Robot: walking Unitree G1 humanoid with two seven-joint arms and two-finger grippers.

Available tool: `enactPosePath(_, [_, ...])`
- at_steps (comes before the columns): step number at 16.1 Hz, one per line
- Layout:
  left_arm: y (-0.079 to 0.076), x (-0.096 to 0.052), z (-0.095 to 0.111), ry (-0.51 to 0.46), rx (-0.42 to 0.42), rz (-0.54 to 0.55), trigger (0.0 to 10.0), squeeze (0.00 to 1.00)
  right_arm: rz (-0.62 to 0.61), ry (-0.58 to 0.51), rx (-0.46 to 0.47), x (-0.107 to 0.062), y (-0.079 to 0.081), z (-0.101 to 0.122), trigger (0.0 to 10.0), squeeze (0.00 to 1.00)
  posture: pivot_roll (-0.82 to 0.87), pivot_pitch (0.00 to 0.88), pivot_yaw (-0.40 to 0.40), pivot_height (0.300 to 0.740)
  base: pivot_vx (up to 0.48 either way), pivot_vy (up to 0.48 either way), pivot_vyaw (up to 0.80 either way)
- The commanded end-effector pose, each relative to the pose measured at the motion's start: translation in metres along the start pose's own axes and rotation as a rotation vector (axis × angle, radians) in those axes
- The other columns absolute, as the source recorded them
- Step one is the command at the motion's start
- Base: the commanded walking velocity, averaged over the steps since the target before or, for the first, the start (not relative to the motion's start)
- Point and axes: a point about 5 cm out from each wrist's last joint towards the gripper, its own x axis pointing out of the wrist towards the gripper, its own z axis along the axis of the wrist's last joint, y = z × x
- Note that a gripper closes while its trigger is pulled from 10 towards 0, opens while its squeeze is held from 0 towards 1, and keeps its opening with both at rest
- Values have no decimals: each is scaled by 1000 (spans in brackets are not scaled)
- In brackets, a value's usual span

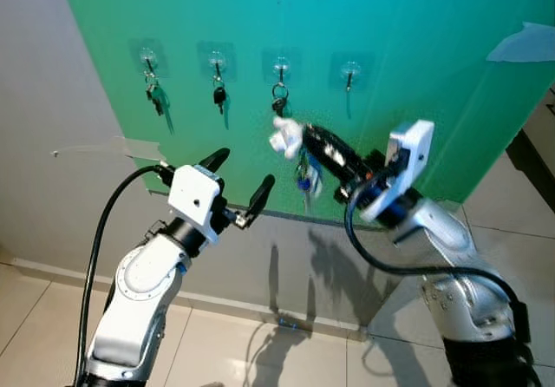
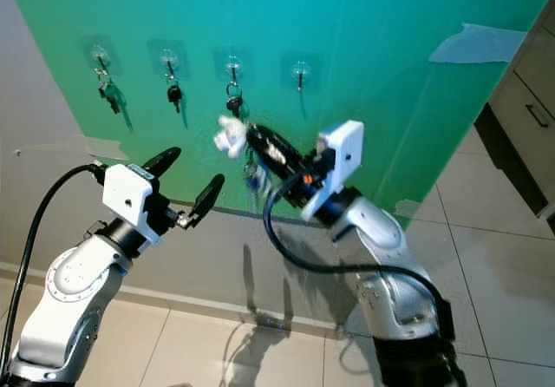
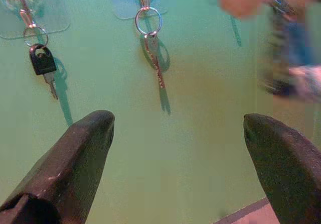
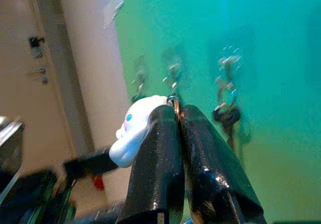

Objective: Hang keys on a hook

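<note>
keys (image 1: 305, 181): motion-blurred below the right fingers (image 4: 165, 148) | fourth hook (image 1: 349, 72): too small to tell detail

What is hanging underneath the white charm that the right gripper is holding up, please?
Below the white charm, a bunch of bluish keys dangles in front of the green board, blurred. The right gripper is shut on the ring; its fingers hide the ring itself.

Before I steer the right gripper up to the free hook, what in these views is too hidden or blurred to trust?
- Key bunch: motion-blurred in both eye views; key count unreadable.
- Its ring: pinched between the right gripper fingers, mostly hidden in the right wrist view.
- White charm: partly covered by a finger.
- Free hook: too small to judge its tip.
- Left gripper: the bunch is a smear in its wrist view.
</note>
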Motion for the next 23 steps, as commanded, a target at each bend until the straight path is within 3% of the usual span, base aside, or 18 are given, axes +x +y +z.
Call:
enactPosePath(1, [-2, 1, 6, -26, 6, -18, 10000, 0, -47, -33, -18, 3, -7, 7, 10000, 0, -21, 0, 3, 740, 0, 0, 0])
enactPosePath(6, [-5, 1, 7, -30, 5, -37, 10000, 0, -209, -63, 32, 14, -26, 11, 10000, 0, -19, 0, 4, 740, 0, 0, 0])
enactPosePath(12, [-5, 1, 7, -31, 4, -44, 10000, 0, -242, -113, 88, 15, -31, 18, 10000, 0, -19, 0, 9, 740, 0, 0, 0])
enactPosePath(23, [-16, -1, 12, -62, -38, -139, 10000, 0, -339, -71, 199, 11, -45, 11, 10000, 0, -15, 0, 8, 740, 0, 0, 0])
